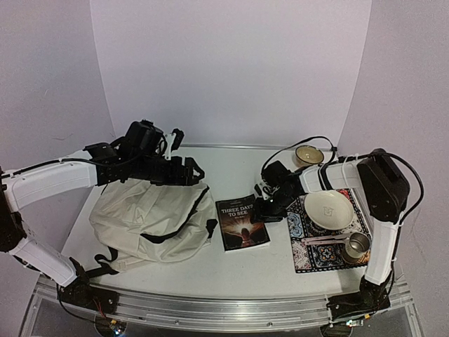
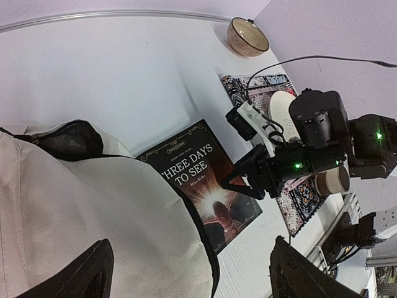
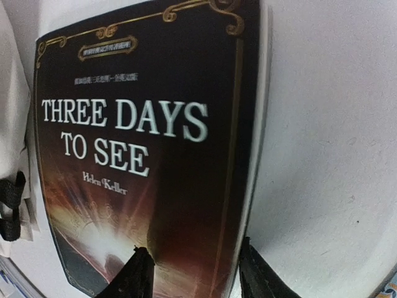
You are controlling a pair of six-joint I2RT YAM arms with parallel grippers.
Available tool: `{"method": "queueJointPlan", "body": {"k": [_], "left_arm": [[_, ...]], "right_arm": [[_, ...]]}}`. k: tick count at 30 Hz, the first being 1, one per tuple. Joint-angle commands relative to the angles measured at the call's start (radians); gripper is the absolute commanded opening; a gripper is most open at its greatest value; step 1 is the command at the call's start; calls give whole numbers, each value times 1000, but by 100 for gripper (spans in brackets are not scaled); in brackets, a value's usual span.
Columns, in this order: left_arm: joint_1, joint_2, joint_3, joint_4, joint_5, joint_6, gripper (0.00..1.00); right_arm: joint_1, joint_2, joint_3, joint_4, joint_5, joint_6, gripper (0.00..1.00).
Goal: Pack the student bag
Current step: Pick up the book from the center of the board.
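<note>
Student bag (image 1: 151, 225) long axis near-left to far-right, mouth far-right; left fingers (image 2: 93, 273) wide; right fingers (image 3: 139, 273) straddle book (image 1: 242, 223), grip unclear.

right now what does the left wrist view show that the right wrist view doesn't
Only the left wrist view: a round tan ceramic bowl, a patterned mat carrying a white plate and a metal cup, the black right gripper at the edge of the dark paperback book, and the unzipped opening of the cream fabric student bag.
Only the right wrist view: its own fingers astride the book's right edge.
Both: the book, the bag and the white table.
</note>
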Motion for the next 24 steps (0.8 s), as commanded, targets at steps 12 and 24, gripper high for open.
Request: {"method": "queueJointPlan", "body": {"k": [12, 24], "left_arm": [[-2, -31, 10, 58, 22, -33, 88], [-1, -81, -34, 151, 4, -88, 88]], "right_arm": [[-43, -76, -76, 97, -179, 65, 0], [-60, -322, -120, 134, -167, 77, 0]]}}
